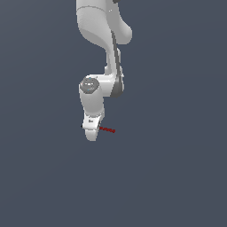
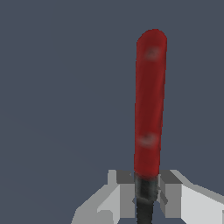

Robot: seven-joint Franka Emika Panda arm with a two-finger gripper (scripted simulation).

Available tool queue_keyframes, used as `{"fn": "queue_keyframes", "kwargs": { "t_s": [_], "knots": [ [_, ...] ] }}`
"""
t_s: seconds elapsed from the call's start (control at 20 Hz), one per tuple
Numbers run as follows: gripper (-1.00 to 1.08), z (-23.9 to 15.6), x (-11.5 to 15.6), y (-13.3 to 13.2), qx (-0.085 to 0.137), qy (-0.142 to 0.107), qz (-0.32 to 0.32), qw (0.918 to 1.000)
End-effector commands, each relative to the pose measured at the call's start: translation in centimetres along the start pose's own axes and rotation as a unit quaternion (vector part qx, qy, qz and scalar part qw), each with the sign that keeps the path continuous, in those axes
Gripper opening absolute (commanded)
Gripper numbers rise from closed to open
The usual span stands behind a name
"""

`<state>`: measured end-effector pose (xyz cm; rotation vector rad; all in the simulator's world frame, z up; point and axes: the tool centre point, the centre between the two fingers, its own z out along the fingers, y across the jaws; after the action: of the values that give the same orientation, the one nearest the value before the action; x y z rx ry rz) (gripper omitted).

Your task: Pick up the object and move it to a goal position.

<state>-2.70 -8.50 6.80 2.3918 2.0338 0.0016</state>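
The object is a thin stick-like tool with a red shaft [image 1: 107, 130] and a black part. In the exterior view the shaft sticks out to the right from my white gripper [image 1: 91, 133]; a small black tip shows on the gripper's other side. In the wrist view the red shaft [image 2: 149, 105] runs away from the camera, and its black section [image 2: 145, 197] sits between my two fingers [image 2: 126, 192]. My gripper [image 2: 145, 194] is shut on the tool at that black section. I cannot tell whether the tool rests on the surface or is lifted.
The white arm [image 1: 99, 53] comes down from the top of the exterior view above the gripper. A plain dark grey-blue surface [image 1: 177, 177] fills both views. No goal marker shows.
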Motion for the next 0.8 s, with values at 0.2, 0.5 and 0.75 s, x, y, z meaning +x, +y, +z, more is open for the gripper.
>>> {"fn": "queue_keyframes", "kwargs": {
  "t_s": [0.2, 0.5, 0.75],
  "knots": [
    [-1.00, -6.5, 0.2, 0.7, 0.000, 0.000, -0.001, 1.0000],
    [-1.00, -13.4, 0.3, 1.4, 0.000, 0.001, -0.001, 1.0000],
    [-1.00, -18.9, 0.4, 2.1, 0.000, 0.001, -0.001, 1.0000]
  ]
}}
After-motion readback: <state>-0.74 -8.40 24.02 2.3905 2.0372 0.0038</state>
